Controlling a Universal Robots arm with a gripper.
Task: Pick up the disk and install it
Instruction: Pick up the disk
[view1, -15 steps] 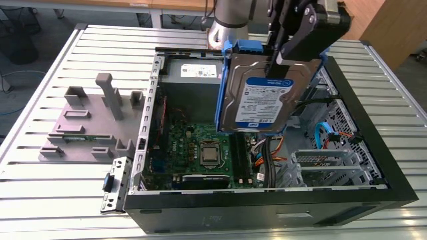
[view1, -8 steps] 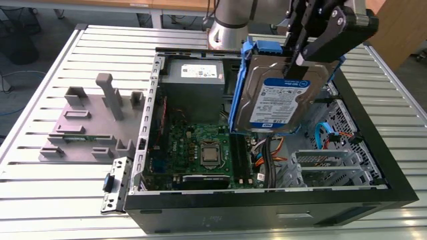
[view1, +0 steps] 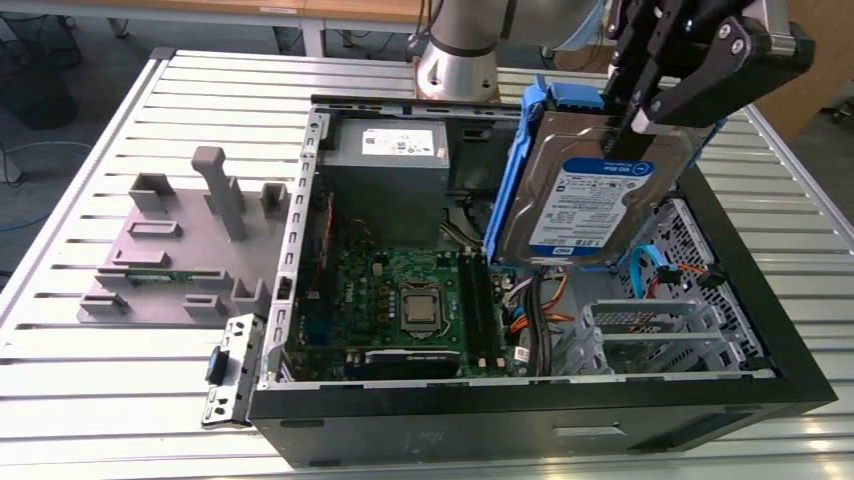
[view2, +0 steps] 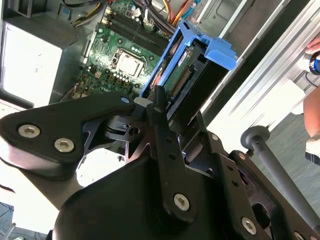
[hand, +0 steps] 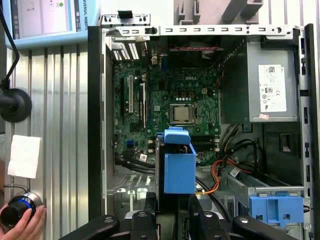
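Observation:
The disk (view1: 594, 200) is a silver-grey drive with a white-and-blue label in a blue bracket. It hangs upright in the air above the open computer case (view1: 801, 380), over its right half in the exterior view. My gripper (view1: 627, 125) is shut on the disk's upper end, black fingers clamping both faces. In the second wrist view the disk (view2: 200, 65) points down toward the motherboard (view2: 125, 55), held between my fingers (view2: 157, 107). In the first wrist view the disk's blue bracket (hand: 179, 165) stands edge-on over the case.
A grey power supply (view1: 387, 150) sits at the back of the case. A blue drive latch (hand: 276, 209) sits in the case bay. A grey fixture plate (view1: 174, 250) lies at the exterior view's left. A person's hand (hand: 20, 220) rests on a knob beside the case.

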